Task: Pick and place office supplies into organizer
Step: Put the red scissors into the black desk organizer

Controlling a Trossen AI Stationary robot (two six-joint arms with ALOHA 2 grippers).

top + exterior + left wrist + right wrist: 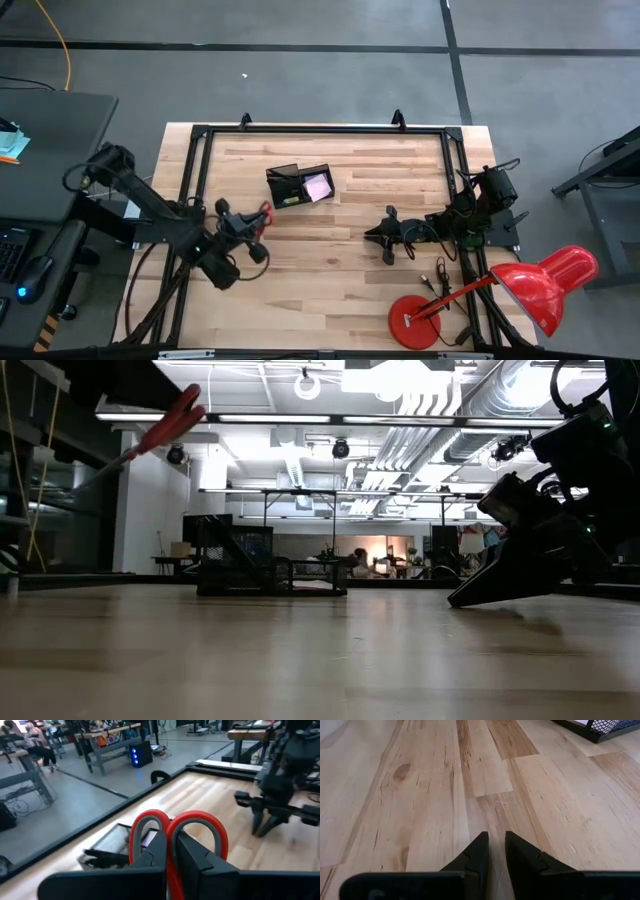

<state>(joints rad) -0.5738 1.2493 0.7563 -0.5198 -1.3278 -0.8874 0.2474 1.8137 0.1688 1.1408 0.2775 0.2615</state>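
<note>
Left gripper (pixel 170 865): clamped on red-handled scissors (pixel 175 832), held in the air just short of the organizer (pixel 299 185).
Right gripper (pixel 492 852): fingers nearly together, holding nothing, low over the table (pixel 330 290), well apart from the organizer.
Organizer: pink sticky-note pad (pixel 317 186) already inside.
Progress, as judged: scissors not yet placed; other supplies cannot be confirmed.
</note>
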